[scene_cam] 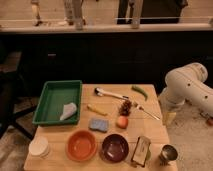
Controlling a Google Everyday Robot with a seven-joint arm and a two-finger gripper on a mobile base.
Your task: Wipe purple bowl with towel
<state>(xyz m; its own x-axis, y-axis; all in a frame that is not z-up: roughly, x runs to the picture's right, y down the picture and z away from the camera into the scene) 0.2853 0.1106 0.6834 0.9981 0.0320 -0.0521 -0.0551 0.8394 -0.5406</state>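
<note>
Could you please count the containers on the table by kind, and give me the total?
Bowls: 2, the orange bowl and the purple bowl.
Trays: 1, the green tray, holding the towel.
Cup stacks: 1, white.
Metal cups: 1.
Total: 5.
The gripper hangs beside the table's right edge.

The pincer (169, 117) is a blur beside the table (152, 131), its arm (187, 87) cut off at right.
</note>
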